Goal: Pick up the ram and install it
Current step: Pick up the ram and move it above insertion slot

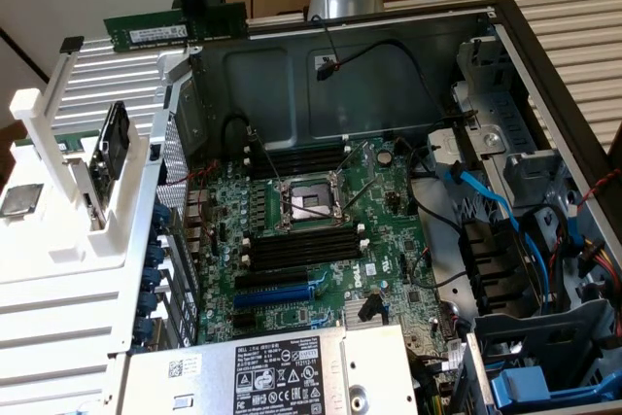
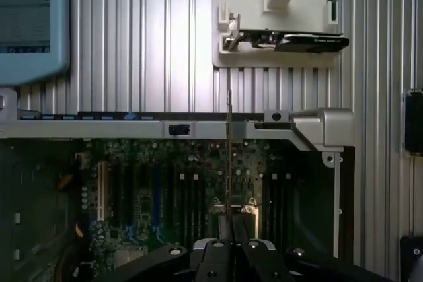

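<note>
The dark fingers (image 1: 192,3) are pinched almost fully together on the long, narrow dark-green circuit-board ram stick (image 1: 175,28) with black chips and a pale label; they grip its upper long edge a little off its middle, so that the stick hangs level beneath them, flat face to the exterior camera; in the wrist view the ram stick (image 2: 229,156) runs edge-on, as a thin line straight out from between the fingers (image 2: 239,229).

Held so, the stick is in the air, touching nothing but the fingers; it sits over the rim of the open grey metal computer case (image 1: 389,65), well above the green motherboard (image 1: 389,230) on the case floor.

Below the fingers and well apart from them lie the bare black plastic memory slots (image 1: 292,250) with white end clips, in banks on either side of the square silver processor socket (image 1: 311,203); none of them holds a stick.

Outside the case, to one side of the fingers and lower, a white plastic rack (image 1: 58,162) stands on the ribbed silver metal surface (image 1: 573,17); a dark graphics card (image 1: 109,153) stands on edge in it; a grey power supply box (image 1: 282,371) with a black label lies at the case end farthest from the fingers.
</note>
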{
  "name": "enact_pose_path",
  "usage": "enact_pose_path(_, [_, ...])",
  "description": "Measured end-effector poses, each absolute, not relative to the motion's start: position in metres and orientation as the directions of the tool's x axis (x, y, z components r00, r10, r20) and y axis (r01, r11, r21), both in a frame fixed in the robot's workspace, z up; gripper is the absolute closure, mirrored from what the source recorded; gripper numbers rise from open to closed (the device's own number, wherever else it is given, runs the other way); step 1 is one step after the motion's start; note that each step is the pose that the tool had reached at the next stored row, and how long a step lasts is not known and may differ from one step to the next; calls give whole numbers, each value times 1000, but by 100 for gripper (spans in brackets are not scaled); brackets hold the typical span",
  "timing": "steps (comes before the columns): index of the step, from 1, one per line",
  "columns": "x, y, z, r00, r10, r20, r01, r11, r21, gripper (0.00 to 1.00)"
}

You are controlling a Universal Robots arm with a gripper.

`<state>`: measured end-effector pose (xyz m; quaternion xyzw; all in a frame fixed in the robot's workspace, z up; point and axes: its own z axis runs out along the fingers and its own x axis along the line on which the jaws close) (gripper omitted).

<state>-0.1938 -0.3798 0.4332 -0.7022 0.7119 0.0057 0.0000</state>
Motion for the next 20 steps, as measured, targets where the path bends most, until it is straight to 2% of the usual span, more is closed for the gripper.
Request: enact_pose_path(20, [-107,-380,411,-15,-1000,-17,-1000,15,14,88])
